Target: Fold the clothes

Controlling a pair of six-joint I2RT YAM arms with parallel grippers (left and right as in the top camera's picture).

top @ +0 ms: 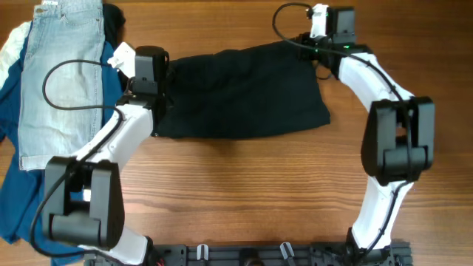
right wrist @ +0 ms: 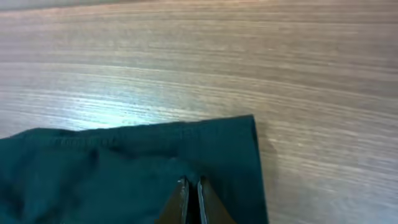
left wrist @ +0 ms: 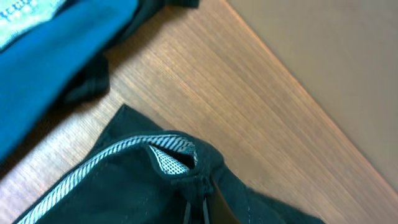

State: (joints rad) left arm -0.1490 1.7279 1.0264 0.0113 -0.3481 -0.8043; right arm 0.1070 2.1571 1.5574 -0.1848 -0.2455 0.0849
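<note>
My left pincer (left wrist: 199, 196) is clenched on the waistband (left wrist: 118, 152) end of the black shorts (top: 244, 92); my right pincer (right wrist: 190, 185) pinches the opposite hem corner; they're partly lifted off the counter (top: 259, 192), both ends gripped, I judge, for an even fold.

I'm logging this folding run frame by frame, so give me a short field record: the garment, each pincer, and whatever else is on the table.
garment: black shorts, held partly raised off the table
left pincer: shut on the waistband end, pale lining showing
right pincer: shut on the opposite end, near a corner
other items: denim shorts lying on a deep-blue garment, beside the left arm
</note>
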